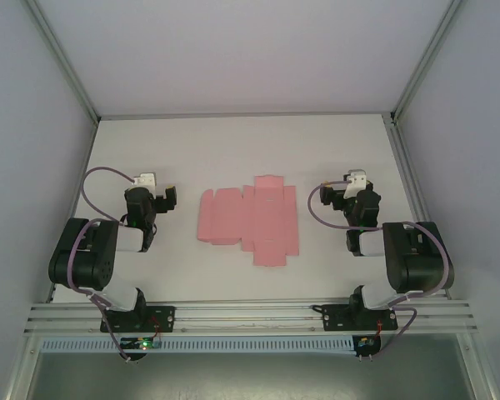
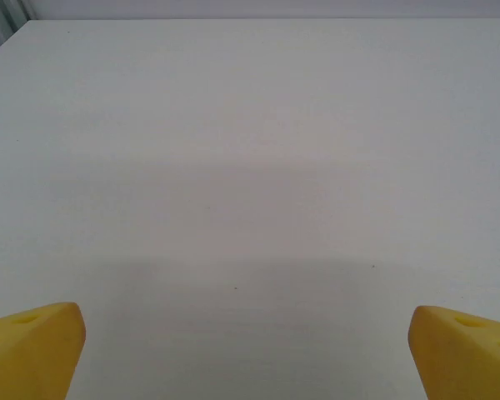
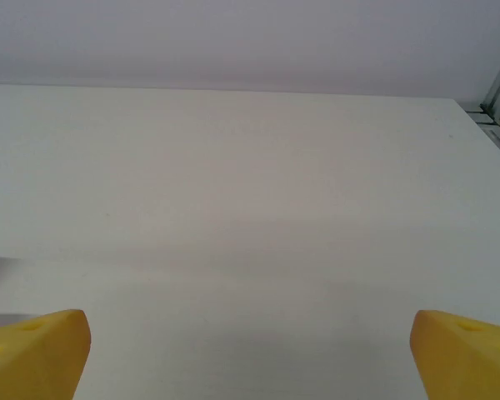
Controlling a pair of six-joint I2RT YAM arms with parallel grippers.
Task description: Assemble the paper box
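"Between your two arms, flat on the table [image 1: 233, 150], lies the paper box [image 1: 248, 221]: an unfolded pink sheet, flaps spread, nothing raised yet. Your left gripper [image 1: 160, 200] sits near its left edge and your right gripper [image 1: 332, 193] near its right. Neither touches it."

"What are the jaws doing?"

"Both are spread wide and empty. Your left wrist view shows the yellow fingertips [image 2: 33, 350] out at the bottom corners with bare table between them. The right wrist view shows the same."

"So what bites me first?"

"I'd say the sheet's thinness. It lies flush, so a finger coming in level will likely push it instead of getting under an edge, and it may skate across that smooth top. Pin it with one arm before you lift a flap with the other."

"And once a flap is up?"

"Paper tends to spring open, so if you release too soon the fold probably reopens. If you pinch off a crease line you put a bend where none belongs, and the tabs may not seat. Mind your arms too: both must work over one small sheet and could crowd each other."
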